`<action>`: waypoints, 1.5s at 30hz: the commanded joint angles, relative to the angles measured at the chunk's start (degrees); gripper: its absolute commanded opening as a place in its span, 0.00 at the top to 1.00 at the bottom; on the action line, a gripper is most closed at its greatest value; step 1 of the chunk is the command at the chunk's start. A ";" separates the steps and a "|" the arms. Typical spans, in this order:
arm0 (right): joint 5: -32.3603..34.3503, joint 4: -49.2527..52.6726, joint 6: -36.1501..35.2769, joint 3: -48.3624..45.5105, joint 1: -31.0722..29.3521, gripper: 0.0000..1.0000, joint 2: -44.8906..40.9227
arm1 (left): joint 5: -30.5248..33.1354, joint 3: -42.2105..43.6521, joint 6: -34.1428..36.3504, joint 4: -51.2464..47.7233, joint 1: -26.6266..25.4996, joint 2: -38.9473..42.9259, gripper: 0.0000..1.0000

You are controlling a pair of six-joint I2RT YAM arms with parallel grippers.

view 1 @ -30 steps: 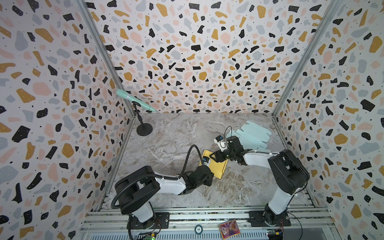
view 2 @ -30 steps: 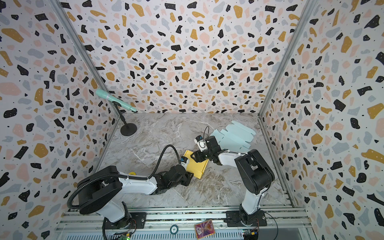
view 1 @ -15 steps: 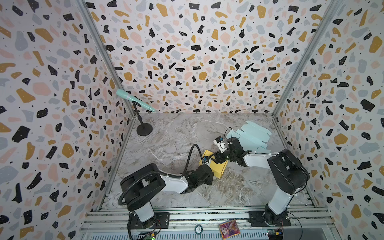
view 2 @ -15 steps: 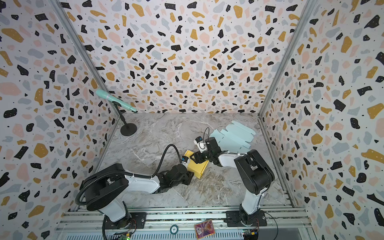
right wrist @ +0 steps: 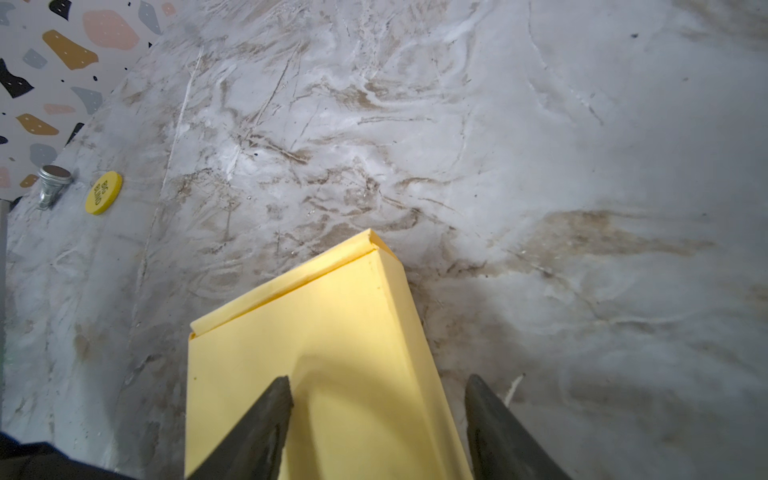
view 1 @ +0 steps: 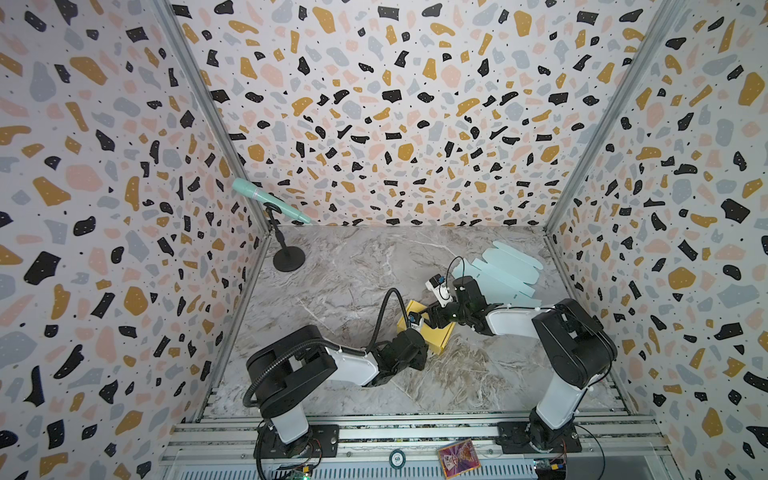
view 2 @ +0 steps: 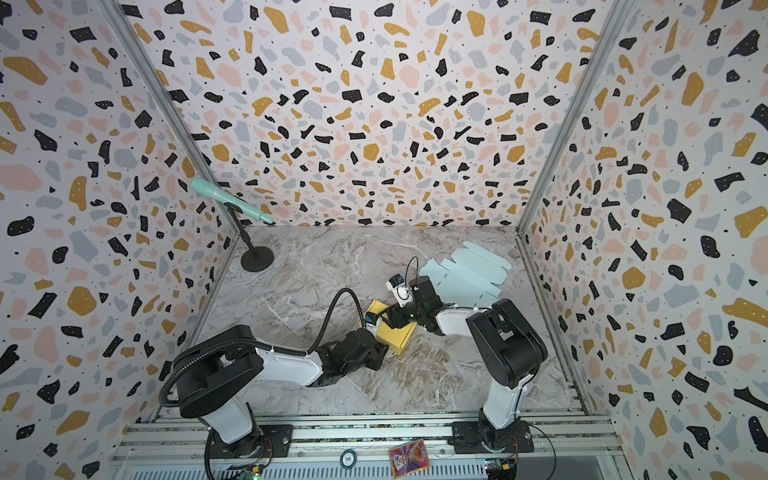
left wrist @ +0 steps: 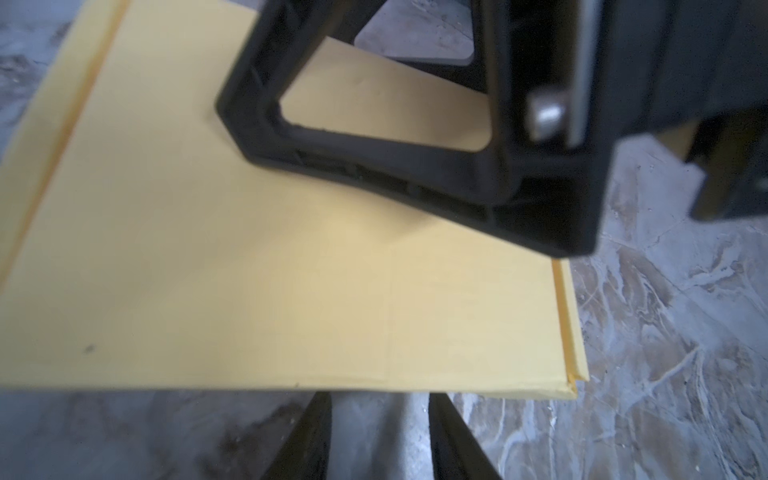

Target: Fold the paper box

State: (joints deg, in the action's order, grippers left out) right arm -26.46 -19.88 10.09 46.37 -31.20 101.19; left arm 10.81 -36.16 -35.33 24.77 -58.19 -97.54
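The right claw [right wrist: 378,382] stands wide over the yellow paper box [right wrist: 332,332], one finger resting on its lid and the other hanging off the side. The left claw [left wrist: 380,397], jaws half parted and empty, noses up to the box's near edge. The box sits mid-tabletop [view 1: 353,282], lid down. I'd guess they're seating the last flap — next, a firm press along that seam.

Left of and beyond the yellow box [view 1: 439,340] the worktop [view 1: 345,274] lies bare as far as the microphone stand [view 1: 288,258] in the far corner. Beyond the box to the right, flat pale-blue sheets [view 1: 505,270] cover the worktop. The left arm [view 1: 353,365] and right arm [view 1: 511,324] block its near and right sides.
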 commanded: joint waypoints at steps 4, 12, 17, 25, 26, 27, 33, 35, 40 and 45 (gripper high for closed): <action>0.31 6.33 0.14 -0.48 -1.91 0.33 -0.26 | 1.55 1.55 -0.35 3.32 -0.10 2.48 0.58; 6.72 9.66 -1.42 3.60 -0.84 0.27 -4.20 | 0.81 6.26 -2.04 0.04 -3.42 8.32 0.52; 10.32 12.71 -2.12 5.54 -0.61 0.27 -8.70 | 0.85 9.09 -3.24 -2.92 -2.76 17.00 0.51; 13.53 17.74 0.50 -5.28 -0.85 0.33 -24.97 | -5.54 3.17 4.61 -12.23 13.47 21.96 0.59; 13.31 18.05 1.44 -7.28 -0.89 0.35 -26.97 | -6.80 2.35 5.25 -12.02 15.68 21.01 0.61; 12.72 18.22 2.59 -9.51 -0.89 0.37 -29.33 | -8.38 1.19 5.96 -11.64 17.89 19.79 0.62; 11.62 18.30 8.36 -19.33 -1.14 0.66 -38.17 | -10.00 -7.11 10.38 -13.71 24.54 9.49 0.79; 11.47 17.09 9.41 -21.06 -1.01 0.68 -38.28 | -10.54 -9.01 11.02 -13.70 25.22 6.40 0.80; 9.28 12.56 10.71 -22.57 0.71 0.70 -34.94 | -11.54 -11.23 11.45 -12.62 25.24 1.47 0.81; 8.44 9.82 10.24 -22.38 1.35 0.70 -30.84 | -13.67 -10.00 10.00 -9.44 24.90 -0.24 0.81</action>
State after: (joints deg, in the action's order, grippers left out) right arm -16.71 -7.38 19.77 23.94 -30.11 69.08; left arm -0.73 -46.11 -25.47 11.97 -33.12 -97.62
